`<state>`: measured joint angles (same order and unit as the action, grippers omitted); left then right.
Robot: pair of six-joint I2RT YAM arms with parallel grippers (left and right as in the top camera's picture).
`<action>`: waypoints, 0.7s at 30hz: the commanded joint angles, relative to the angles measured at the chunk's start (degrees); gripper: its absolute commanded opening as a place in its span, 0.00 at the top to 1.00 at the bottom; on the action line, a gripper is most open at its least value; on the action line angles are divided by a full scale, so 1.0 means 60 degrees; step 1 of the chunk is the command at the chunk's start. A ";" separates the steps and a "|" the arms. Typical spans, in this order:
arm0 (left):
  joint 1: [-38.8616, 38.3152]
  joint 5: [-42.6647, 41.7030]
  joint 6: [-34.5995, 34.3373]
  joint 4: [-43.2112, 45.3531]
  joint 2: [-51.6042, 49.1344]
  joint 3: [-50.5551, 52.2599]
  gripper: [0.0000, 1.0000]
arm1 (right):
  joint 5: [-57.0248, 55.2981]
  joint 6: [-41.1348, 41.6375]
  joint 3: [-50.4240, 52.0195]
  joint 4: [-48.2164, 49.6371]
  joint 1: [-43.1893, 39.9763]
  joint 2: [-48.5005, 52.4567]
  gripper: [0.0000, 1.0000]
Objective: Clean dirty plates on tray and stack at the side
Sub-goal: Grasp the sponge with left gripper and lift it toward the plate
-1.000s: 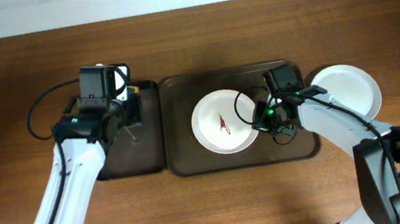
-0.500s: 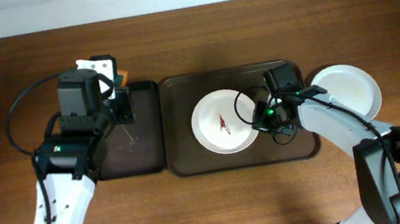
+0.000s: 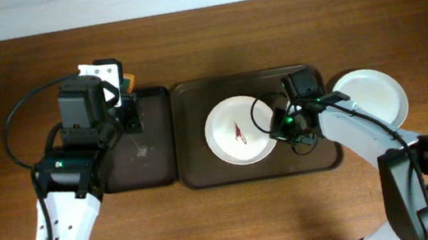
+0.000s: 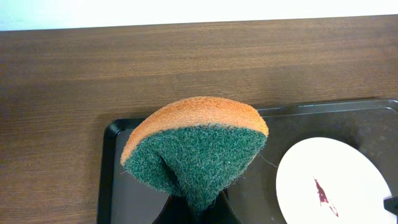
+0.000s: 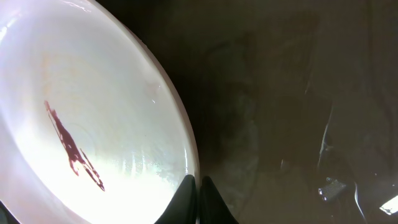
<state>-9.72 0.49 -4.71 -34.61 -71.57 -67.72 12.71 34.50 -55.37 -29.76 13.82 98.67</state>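
A white plate (image 3: 236, 133) with a red smear at its centre lies on the large dark brown tray (image 3: 204, 171). My right gripper (image 3: 276, 128) is shut on this plate's right rim. The right wrist view shows the fingers (image 5: 199, 193) pinching the rim of the plate (image 5: 93, 106) over the tray (image 5: 280, 124). A clean white plate (image 3: 376, 94) sits on the table to the right of the tray. My left gripper (image 3: 128, 106) is shut on an orange and green sponge (image 4: 196, 149), held above the narrow tray (image 3: 154, 169). The smeared plate also shows in the left wrist view (image 4: 336, 180).
The narrow dark tray (image 4: 107, 180) lies directly left of the large tray, with small specks on its floor. Both arms' cables loop near the trays. The wooden table ends at a white wall along the back.
My left arm has drawn back to the left and raised the sponge off the narrow tray. The right arm and the plate have not moved.
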 commanded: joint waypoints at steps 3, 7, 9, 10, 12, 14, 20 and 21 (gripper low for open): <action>0.0026 0.0069 0.0084 0.0055 0.0182 -0.0222 1.00 | -0.0157 0.0051 0.0036 -0.0029 0.0069 -0.0135 0.96; 0.0022 0.0069 0.0084 0.0047 0.0178 -0.0222 0.99 | -0.0157 0.0047 0.0036 -0.0025 0.0069 -0.0135 0.96; 0.0022 0.0069 0.0080 0.0015 0.0146 -0.0219 0.97 | -0.0157 0.0047 0.0036 -0.0029 0.0069 -0.0135 0.96; 0.0022 0.0069 0.0080 -0.0025 0.0113 -0.0219 0.97 | -0.0157 0.0047 0.0036 -0.0029 0.0069 -0.0135 0.96; 0.0022 0.0066 0.0080 -0.0208 -0.0047 -0.0219 0.97 | -0.0157 0.0047 0.0036 -0.0029 0.0069 -0.0135 0.96; 0.0022 0.0066 0.0080 -0.0444 -0.0222 -0.0219 0.97 | -0.0157 0.0047 0.0036 -0.0025 0.0069 -0.0135 0.96; 0.0022 0.0062 0.0022 -0.1111 -0.1559 -0.0219 1.00 | -0.0157 0.0047 0.0036 -0.0029 0.0069 -0.0135 0.96; 0.0022 0.0058 -0.0109 -0.1173 -0.1865 -0.0219 1.00 | -0.0157 0.0047 0.0036 -0.0029 0.0069 -0.0135 0.96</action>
<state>-9.72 0.49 -4.71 -40.66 -77.38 -67.94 12.71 34.50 -55.37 -29.76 13.82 98.67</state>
